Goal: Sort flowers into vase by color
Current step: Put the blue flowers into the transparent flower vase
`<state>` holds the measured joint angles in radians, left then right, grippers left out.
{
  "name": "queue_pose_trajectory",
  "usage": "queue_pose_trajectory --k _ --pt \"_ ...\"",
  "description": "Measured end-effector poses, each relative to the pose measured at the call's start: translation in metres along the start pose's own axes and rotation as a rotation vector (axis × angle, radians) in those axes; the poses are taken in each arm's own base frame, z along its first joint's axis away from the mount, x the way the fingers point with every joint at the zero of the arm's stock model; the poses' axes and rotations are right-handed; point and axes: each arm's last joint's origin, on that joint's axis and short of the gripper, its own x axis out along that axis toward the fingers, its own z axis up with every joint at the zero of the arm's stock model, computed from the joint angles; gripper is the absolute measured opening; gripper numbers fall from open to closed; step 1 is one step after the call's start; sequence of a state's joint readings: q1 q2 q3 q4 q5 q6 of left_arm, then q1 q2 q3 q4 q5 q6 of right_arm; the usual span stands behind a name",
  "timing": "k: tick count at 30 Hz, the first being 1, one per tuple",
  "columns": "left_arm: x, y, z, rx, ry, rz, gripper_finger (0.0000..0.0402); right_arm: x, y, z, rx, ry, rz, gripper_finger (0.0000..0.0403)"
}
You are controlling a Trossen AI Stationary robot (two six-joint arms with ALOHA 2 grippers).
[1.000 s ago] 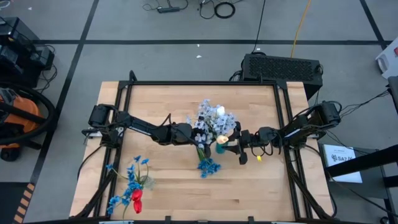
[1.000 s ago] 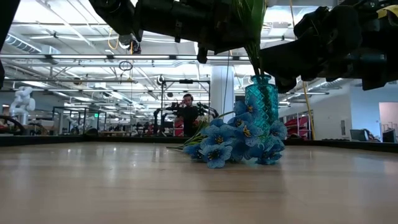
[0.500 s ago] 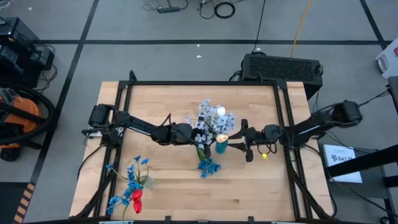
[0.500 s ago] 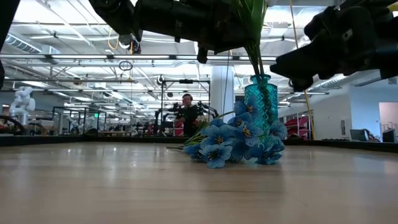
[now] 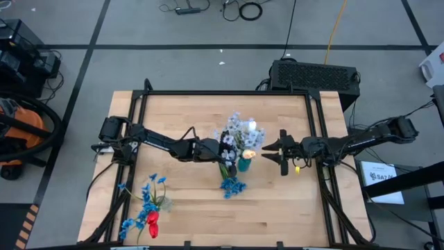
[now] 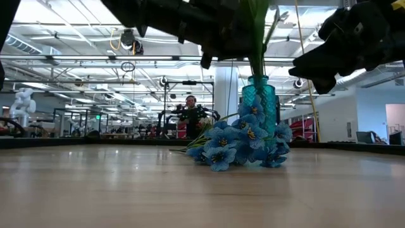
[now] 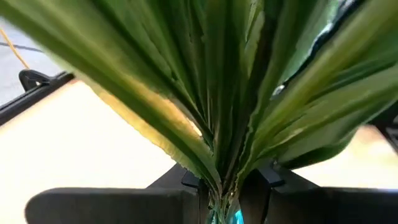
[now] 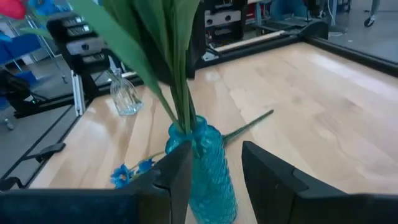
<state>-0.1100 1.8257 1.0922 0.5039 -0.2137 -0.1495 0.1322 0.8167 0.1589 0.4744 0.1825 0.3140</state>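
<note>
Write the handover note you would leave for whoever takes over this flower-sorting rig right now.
Left gripper: shut on the stems of the bunch, holding it in the teal vase at mid-table.
Right gripper: open, empty, just beside the vase.
Done: pale and cream flowers are in the vase.
Left: a bright blue spray lies at the vase's foot; blue sprays and a red tulip lie at the table's front left. A clear glass vase stands empty.

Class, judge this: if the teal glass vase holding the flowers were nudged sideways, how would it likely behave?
The teal vase looks tall and narrow, so it would probably tip rather than slide. The bunch of flowers spreads well above its rim, likely making it top-heavy. Being glass, it may break if it falls.
</note>
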Motion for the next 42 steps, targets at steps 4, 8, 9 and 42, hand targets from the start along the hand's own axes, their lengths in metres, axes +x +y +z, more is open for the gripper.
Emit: queue_pose_trajectory --k 4,8,9,42 --pt "0.002 -0.003 0.007 0.061 0.035 0.0 0.0063 -0.002 0.0 0.002 -0.008 -0.013 0.003 0.0132" --pt "0.002 -0.003 0.006 0.067 0.041 0.0 0.0063 -0.002 0.0 0.001 -0.011 -0.002 0.0 0.0132" --pt "0.002 -0.003 0.005 0.07 0.053 0.001 0.0063 -0.002 0.0 0.0 -0.012 0.003 -0.002 0.0132" --pt "0.004 -0.011 -0.004 0.131 0.079 0.032 0.01 -0.002 -0.001 -0.003 0.113 0.041 -0.01 0.0132"
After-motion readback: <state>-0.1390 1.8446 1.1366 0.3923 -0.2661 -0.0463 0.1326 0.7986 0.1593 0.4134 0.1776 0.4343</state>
